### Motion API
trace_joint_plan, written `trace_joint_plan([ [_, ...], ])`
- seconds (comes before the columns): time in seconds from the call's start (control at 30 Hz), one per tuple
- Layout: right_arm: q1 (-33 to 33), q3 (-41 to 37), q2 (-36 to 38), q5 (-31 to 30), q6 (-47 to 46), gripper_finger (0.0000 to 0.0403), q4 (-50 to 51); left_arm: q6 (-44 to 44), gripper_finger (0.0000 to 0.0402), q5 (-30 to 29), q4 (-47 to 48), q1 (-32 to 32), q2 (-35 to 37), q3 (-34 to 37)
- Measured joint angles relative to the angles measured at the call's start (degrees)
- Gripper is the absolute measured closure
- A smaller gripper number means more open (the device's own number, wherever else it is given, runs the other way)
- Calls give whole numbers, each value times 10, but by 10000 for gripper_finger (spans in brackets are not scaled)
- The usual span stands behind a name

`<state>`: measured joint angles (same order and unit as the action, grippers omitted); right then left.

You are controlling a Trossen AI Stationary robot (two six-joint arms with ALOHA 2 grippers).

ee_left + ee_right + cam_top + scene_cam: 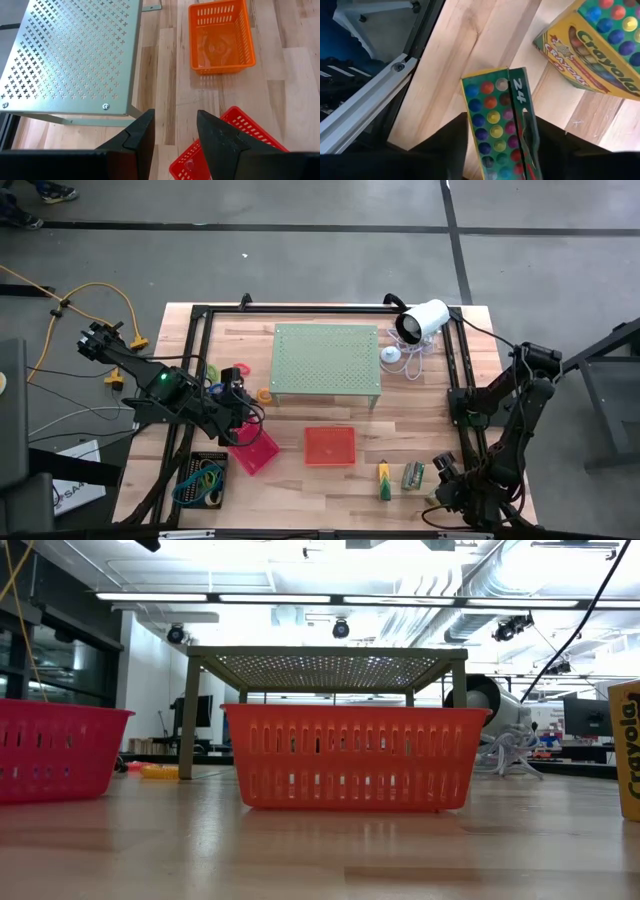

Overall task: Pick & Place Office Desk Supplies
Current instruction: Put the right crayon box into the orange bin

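Right gripper (497,150) straddling a small crayon pack (495,115), on the near side of the orange tray (329,446) and off to its right.

Nearest the table's front edge: pack between the raised fingers, gripper set on either long side of it; cannot tell whether clamped yet. Likely light, thin card, stiff across the narrow width but crushable and a bit slick, so best taken mid-length, gently. Just beside, toward the tray: a second, yellow crayon box (590,45). Farther back, left of the tray: left gripper (175,120) waiting with jaws apart, holding nothing, above the red tray (240,125).
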<state>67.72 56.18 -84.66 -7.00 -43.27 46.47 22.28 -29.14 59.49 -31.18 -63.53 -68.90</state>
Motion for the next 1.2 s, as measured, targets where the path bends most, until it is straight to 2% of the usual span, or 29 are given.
trace_joint_plan([
  [0.47,0,0,0,24,-3,344,-8,0,263,0,0,0,0,0],
  [0.87,0,0,25,25,-4,337,-71,0,263,0,0,0,0,0],
  [1.2,-3,0,77,-63,27,335,-182,0,263,0,0,0,0,0],
])
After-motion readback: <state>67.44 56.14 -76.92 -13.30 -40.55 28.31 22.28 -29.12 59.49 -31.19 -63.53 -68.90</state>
